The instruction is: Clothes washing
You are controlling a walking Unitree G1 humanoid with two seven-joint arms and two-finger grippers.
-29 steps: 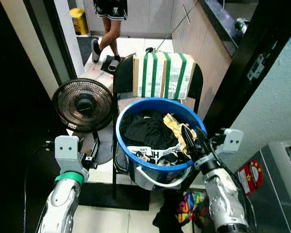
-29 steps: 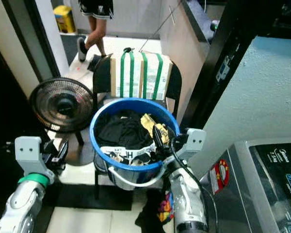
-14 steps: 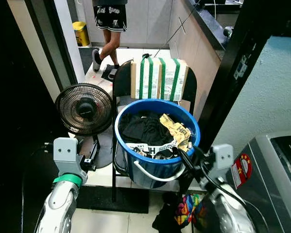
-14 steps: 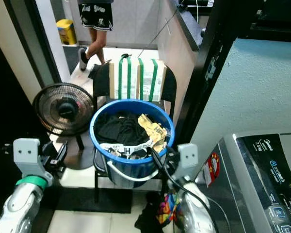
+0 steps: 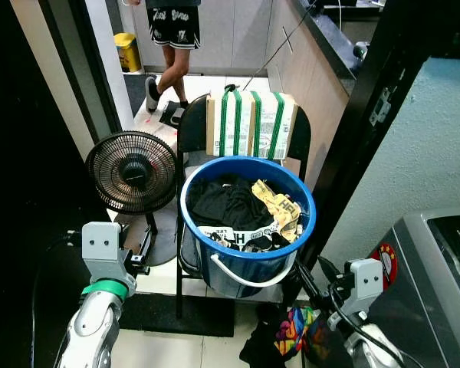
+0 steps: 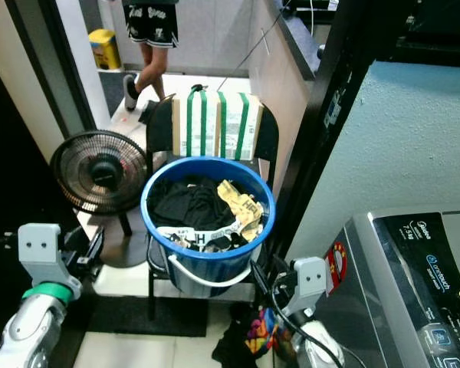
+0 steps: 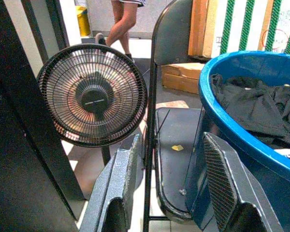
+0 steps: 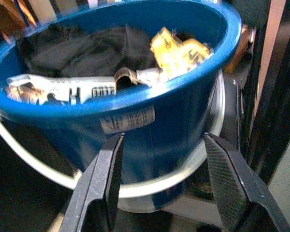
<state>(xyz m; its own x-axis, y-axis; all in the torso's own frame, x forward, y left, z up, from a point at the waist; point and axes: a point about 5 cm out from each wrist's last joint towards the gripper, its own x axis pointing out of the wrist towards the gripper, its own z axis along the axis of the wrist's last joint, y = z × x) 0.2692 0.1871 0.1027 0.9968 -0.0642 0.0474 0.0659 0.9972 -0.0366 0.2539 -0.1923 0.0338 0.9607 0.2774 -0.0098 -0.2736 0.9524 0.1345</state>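
A blue bucket (image 5: 245,264) with a white handle stands on a black folding chair (image 5: 193,123). It holds black clothes (image 5: 226,201), a yellow garment (image 5: 276,205) and a white printed piece (image 8: 82,86). My right gripper (image 5: 313,270) is low, just off the bucket's front right, and in its wrist view the right gripper (image 8: 162,137) stands open facing the blue wall, empty. My left gripper (image 5: 146,234) is open by the chair's left side; the left wrist view has the left gripper (image 7: 171,140) pointing at the chair seat beside the bucket.
A grey washing machine (image 6: 414,276) stands at the lower right. A black fan (image 5: 132,170) sits left of the chair, a green-strapped cardboard box (image 5: 249,123) behind the bucket. Colourful cloth (image 5: 295,330) lies on the floor. A person's legs (image 5: 172,54) are far back.
My right gripper has pulled back from over the bucket's rim and dropped lower, to the bucket's front right. The camera view shifted, bringing more of the washing machine in. The left arm barely moved.
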